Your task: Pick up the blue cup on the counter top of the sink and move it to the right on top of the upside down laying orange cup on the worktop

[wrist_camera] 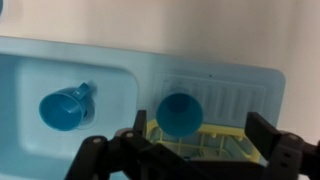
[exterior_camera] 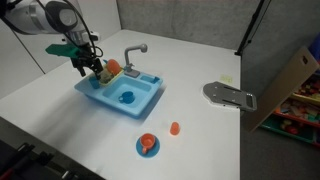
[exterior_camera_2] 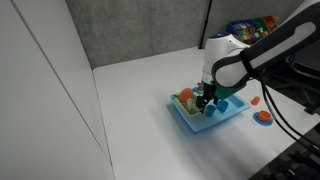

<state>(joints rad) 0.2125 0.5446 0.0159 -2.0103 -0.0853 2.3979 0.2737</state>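
Light blue sink (exterior_camera: 108, 106), grey faucet (exterior_camera: 133, 52), fine ridged stripes on its counter. A deeper blue cup (wrist_camera: 180, 112) on those ridges, yellow rack (wrist_camera: 205, 150) beside. Black gripper (exterior_camera: 88, 66). White worktop (exterior_camera: 190, 70), with two tiny orange cups (exterior_camera: 175, 128).

ok so I count one sink (exterior_camera: 145, 108), two blue cups (wrist_camera: 180, 112), one blue dish (wrist_camera: 67, 108), two orange cups (exterior_camera: 175, 128), one orange disc (exterior_camera: 148, 145).

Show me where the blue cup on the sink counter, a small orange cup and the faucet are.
blue cup (wrist_camera: 180, 113): wrist view, its round middle.
orange cup (exterior_camera: 175, 128): in an exterior view, its body.
faucet (exterior_camera: 130, 56): in an exterior view, its upright neck.
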